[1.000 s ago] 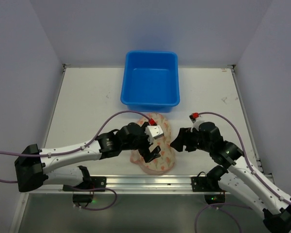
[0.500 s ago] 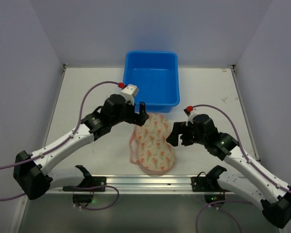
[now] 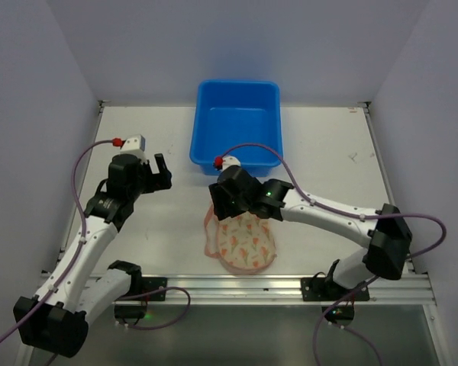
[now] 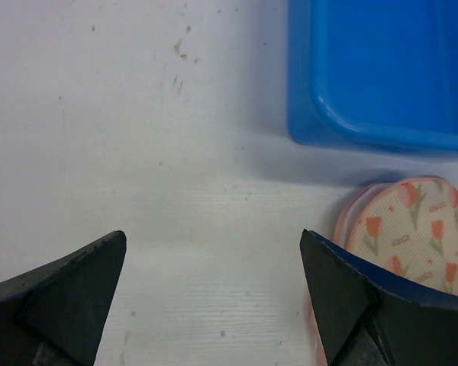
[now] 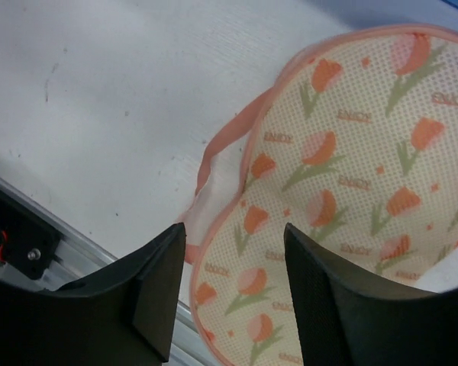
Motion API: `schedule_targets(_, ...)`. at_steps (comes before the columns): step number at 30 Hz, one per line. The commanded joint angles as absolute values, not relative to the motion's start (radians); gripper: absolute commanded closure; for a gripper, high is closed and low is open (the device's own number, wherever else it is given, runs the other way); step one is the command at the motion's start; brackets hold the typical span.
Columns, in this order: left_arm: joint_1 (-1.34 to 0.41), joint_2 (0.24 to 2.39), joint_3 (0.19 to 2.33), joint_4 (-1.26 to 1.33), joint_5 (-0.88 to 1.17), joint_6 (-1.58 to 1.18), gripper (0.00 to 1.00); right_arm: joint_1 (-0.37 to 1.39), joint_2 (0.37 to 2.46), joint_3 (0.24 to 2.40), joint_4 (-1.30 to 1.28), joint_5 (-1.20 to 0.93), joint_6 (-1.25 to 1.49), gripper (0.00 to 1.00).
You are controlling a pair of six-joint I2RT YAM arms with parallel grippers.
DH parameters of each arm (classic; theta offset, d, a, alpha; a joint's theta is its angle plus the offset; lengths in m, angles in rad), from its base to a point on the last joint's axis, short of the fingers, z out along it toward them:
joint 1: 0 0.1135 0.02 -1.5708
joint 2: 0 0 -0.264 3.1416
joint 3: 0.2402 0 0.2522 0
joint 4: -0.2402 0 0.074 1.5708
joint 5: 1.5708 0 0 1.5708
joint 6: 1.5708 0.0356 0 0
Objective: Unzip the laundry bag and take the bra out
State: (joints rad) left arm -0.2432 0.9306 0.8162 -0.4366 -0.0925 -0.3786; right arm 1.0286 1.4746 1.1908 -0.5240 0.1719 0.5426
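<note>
My right end effector (image 5: 233, 244) has its two fingers parted with nothing clasped. Through the gap in the right wrist view I see the pink zipper edging of the laundry bag (image 5: 351, 175). From overhead it (image 3: 218, 206) sits over the bag's upper left end, near the middle of the frame. I cannot tell whether the fingers touch the fabric.

The laundry bag (image 3: 244, 240) lies flat on the white worktop (image 3: 153, 145), just below the blue tub (image 3: 237, 126). A pink strip bows out from its left edge. I cannot make out the bra; the cream tulip print hides whatever is inside.

My left end effector (image 4: 214, 244) is spread wide and holds nothing, with bare worktop (image 4: 137, 114) under it. Overhead it (image 3: 163, 174) is at centre left, well apart from the bag. Its own camera shows the tub (image 4: 382, 69) at upper right and the bag (image 4: 412, 229) at lower right.
</note>
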Motion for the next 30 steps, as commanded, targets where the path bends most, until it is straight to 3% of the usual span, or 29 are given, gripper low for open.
schedule_targets(1,-0.236,0.858,0.735,-0.39,-0.172,-0.347,0.0,1.071,1.604,1.324,-0.587,0.284,0.564,0.45)
schedule_targets(8,-0.236,0.825,0.721,-0.388,-0.173,-0.33,0.0,1.118,1.793,1.44,-0.679,0.302,0.612,0.49)
schedule_targets(23,-0.236,0.801,0.716,-0.385,-0.158,-0.325,0.0,1.131,1.957,1.512,-0.758,0.327,0.634,0.6)
schedule_targets(27,-0.236,0.798,0.716,-0.387,-0.16,-0.324,0.0,1.131,1.993,1.539,-0.765,0.35,0.634,0.66)
schedule_targets(30,-0.236,0.796,0.715,-0.387,-0.161,-0.324,0.0,1.131,2.011,1.554,-0.782,0.376,0.638,0.81)
